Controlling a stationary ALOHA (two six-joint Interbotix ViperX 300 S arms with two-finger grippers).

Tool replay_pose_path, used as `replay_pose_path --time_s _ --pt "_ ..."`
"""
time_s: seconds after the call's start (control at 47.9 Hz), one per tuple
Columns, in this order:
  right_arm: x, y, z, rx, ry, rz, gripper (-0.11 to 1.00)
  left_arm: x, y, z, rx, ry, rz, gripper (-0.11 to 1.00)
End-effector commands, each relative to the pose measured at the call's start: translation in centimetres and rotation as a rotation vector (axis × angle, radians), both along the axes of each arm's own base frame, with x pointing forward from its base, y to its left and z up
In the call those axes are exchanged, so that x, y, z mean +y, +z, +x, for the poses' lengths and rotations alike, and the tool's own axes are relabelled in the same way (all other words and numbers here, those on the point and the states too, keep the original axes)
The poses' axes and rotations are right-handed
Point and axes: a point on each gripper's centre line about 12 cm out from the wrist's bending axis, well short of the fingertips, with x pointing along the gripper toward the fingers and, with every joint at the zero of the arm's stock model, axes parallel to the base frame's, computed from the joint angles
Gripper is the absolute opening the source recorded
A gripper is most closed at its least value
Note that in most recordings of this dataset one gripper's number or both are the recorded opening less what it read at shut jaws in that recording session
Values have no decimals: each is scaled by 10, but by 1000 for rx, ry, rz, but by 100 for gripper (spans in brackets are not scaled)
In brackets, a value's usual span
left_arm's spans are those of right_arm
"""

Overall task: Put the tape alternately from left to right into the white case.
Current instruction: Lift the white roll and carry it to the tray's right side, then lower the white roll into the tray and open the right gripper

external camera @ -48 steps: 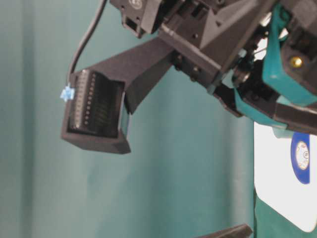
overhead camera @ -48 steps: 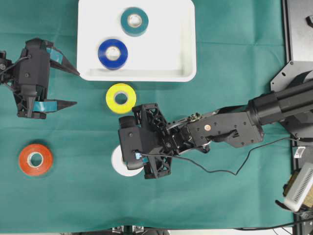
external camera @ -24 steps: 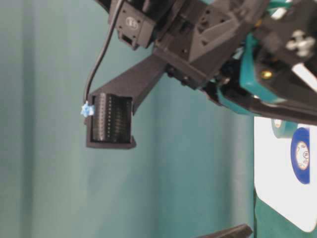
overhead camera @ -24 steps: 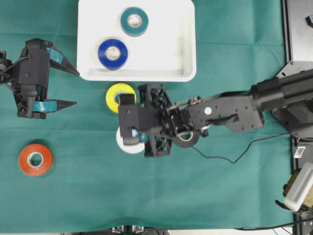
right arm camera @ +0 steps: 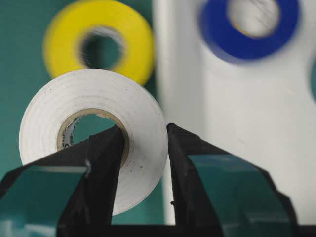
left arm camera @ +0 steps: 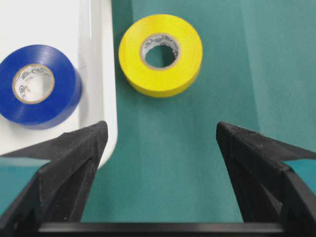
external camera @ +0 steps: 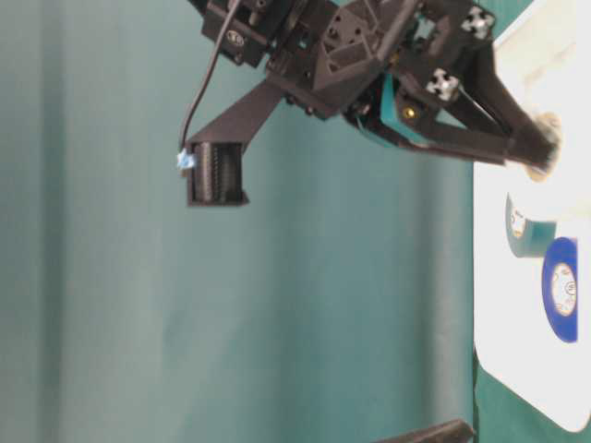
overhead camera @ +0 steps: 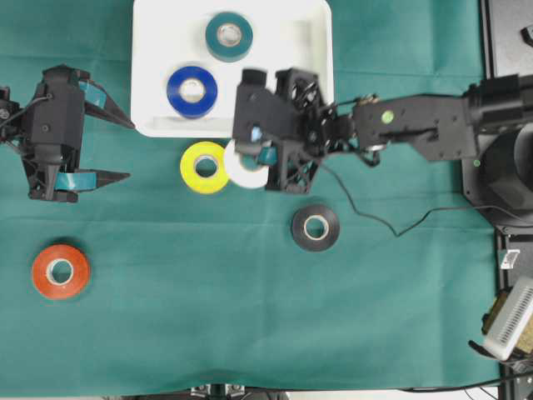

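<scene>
The white case (overhead camera: 283,42) lies at the top centre, with a teal tape roll (overhead camera: 229,36) and a blue roll (overhead camera: 192,92) inside it. My right gripper (overhead camera: 250,158) is shut on the white roll (overhead camera: 244,171), one finger through its core and one outside, and holds it over the case's near rim, next to the yellow roll (overhead camera: 206,167). In the right wrist view the white roll (right arm camera: 98,89) hangs in front of the yellow roll (right arm camera: 126,39) and the case (right arm camera: 237,123). A black roll (overhead camera: 315,227) and an orange-red roll (overhead camera: 60,271) lie on the cloth. My left gripper (overhead camera: 131,151) stands open and empty, left of the case.
Green cloth covers the table. The right arm's cable (overhead camera: 375,221) trails across the cloth beside the black roll. A black equipment base (overhead camera: 508,58) fills the right edge. The left wrist view shows the case rim (left arm camera: 103,74), the blue roll (left arm camera: 37,86) and the yellow roll (left arm camera: 160,54) ahead.
My right gripper has carried the white roll up from the lower middle of the cloth to the case's near edge, uncovering the black roll. The left arm has not moved.
</scene>
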Motion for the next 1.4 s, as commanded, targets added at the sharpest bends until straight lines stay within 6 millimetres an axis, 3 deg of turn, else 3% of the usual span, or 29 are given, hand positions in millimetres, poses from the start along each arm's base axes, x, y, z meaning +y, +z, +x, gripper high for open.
replay_pose_path --time_s 0.0,0.334,0.689,1.378 --pt "-14 17 -5 -50 -35 -3 25 -1 4 2 -14 -1 -3 61" --pt "-58 3 -26 -6 -159 -2 25 -1 5 2 -15 -1 -3 61" --pt "-91 -6 -40 -12 -236 -9 25 -1 4 2 -14 -1 -3 61" --pt "-92 -16 -46 -48 -228 4 25 -1 5 2 -17 0 -4 61"
